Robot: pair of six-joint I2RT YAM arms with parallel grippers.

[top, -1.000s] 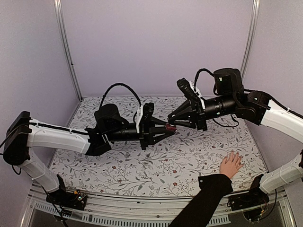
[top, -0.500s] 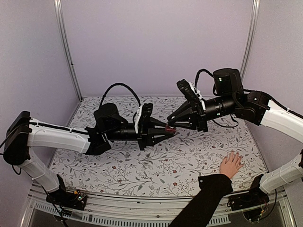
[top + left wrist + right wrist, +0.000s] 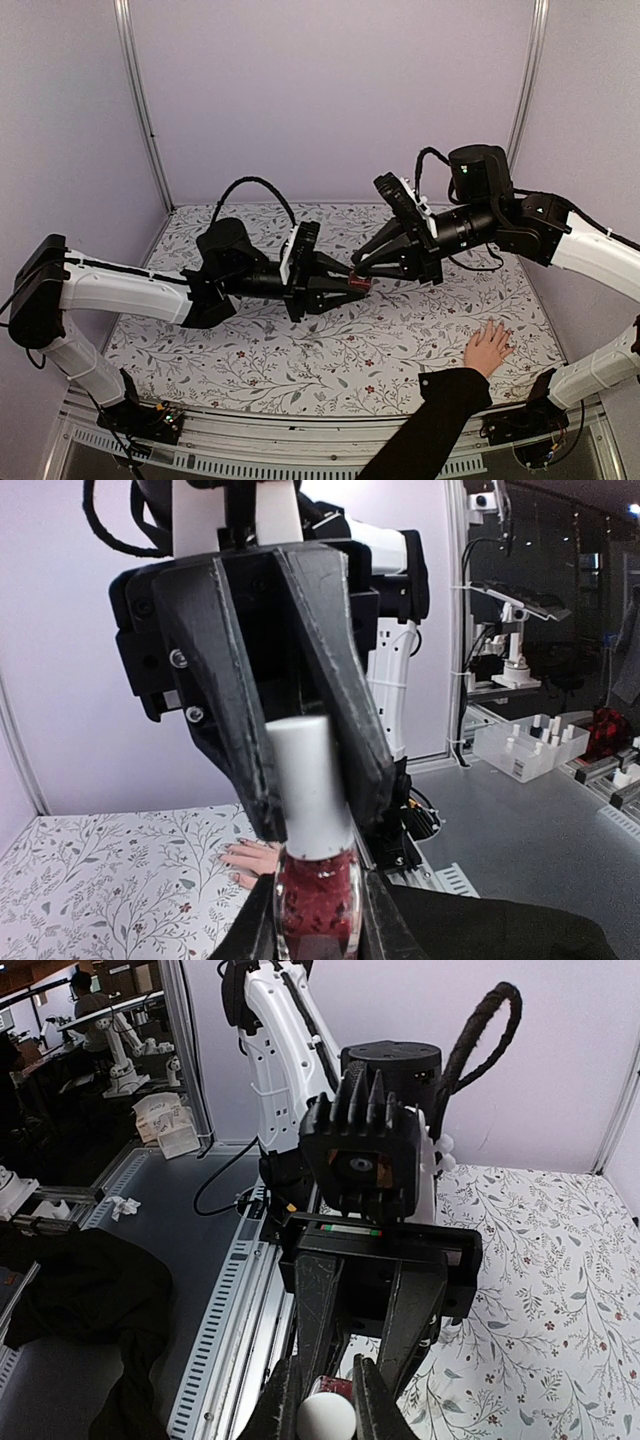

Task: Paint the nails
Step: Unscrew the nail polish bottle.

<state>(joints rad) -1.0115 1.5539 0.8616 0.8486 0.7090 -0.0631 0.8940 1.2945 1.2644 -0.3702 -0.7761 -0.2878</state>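
The left tool [image 3: 345, 284] is clamped on the dark-red bottle [image 3: 318, 905]. The right tool [image 3: 368, 268] is clamped on its white cap [image 3: 305, 780]. The nails [image 3: 495, 325] lie at 4 o'clock, with the hand [image 3: 487, 349] flat on the bench [image 3: 300, 360]. Judgement: small, rigid, living surfaces. Brush lightly, never grip.

Robotics lab: panel-walled test cell [image 3: 330, 90], aluminium frame post [image 3: 140, 100], spare robot arm [image 3: 515, 650] on bench beyond, parts bin [image 3: 515, 750].

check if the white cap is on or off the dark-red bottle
On: the white cylindrical cap sits directly atop the small dark-red glass bottle, no gap showing.
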